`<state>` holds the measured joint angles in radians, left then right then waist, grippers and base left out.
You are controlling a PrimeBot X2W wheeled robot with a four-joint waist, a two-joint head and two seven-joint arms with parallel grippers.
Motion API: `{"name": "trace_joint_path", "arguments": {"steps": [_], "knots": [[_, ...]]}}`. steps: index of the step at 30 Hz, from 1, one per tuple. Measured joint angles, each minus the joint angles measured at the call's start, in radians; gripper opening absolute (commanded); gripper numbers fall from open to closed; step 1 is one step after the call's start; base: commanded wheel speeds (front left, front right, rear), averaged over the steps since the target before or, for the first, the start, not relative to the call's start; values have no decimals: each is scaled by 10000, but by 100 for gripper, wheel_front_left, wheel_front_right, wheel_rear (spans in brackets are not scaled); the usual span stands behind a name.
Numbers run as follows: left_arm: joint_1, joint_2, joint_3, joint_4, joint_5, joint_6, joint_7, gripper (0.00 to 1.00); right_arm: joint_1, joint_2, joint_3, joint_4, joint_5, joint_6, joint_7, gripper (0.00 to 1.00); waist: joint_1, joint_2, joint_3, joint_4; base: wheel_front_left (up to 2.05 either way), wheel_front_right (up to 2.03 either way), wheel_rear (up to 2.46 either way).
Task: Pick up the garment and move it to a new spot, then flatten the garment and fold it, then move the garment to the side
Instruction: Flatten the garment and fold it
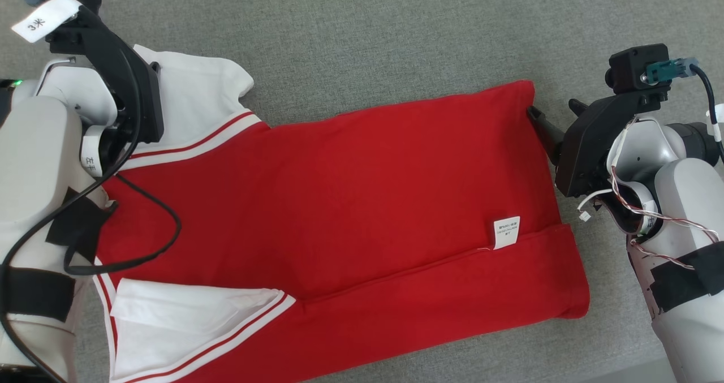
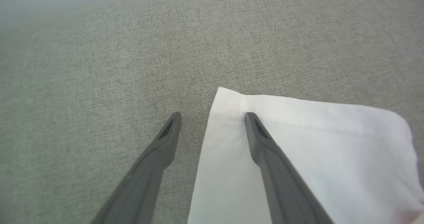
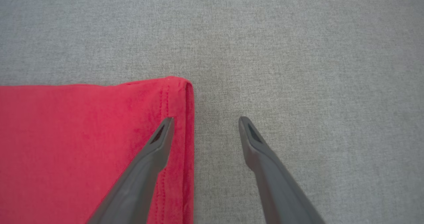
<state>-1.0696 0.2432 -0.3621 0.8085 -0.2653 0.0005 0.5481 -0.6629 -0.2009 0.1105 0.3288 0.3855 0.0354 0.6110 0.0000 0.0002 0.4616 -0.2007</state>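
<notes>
Garment (image 1: pixel 362 190), a red T-shirt with white sleeves and red-and-white trim, lies spread flat on the grey fabric surface (image 1: pixel 396 32), with its sleeve end toward my left and its hem toward my right. The near long edge is folded over the body, and a white care label (image 1: pixel 506 232) shows at that fold line.

Left gripper (image 2: pixel 212 116): jaws apart, nothing held. It straddles the cuff corner of the far white sleeve (image 2: pixel 314 157), with 1 finger over the cloth and the other over bare surface. I cannot tell whether the tips touch down.

Right gripper (image 3: pixel 206 119): released too, empty. It sits at the far hem corner (image 3: pixel 179 85), with 1 finger above the red stitched hem and the other above the grey surface just beside it.

The near sleeve (image 1: pixel 186 315) lies at the near left.
</notes>
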Motion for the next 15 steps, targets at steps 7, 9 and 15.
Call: {"name": "trace_joint_path", "arguments": {"steps": [7,9,15], "knots": [[-95,-148,-48,284,2,-10,-157,39,-37,-2,-4,161,0,0,-36,100,0,-1,-10,25,0,0,0],[-154,-230,-67,380,2,-10,-209,36,-58,-4,-12,259,0,0,-36,100,0,-1,-2,38,0,0,0],[-252,-368,-132,477,12,-10,-313,45,-437,0,-125,374,15,0,-142,100,0,-1,54,108,0,0,0]]}}
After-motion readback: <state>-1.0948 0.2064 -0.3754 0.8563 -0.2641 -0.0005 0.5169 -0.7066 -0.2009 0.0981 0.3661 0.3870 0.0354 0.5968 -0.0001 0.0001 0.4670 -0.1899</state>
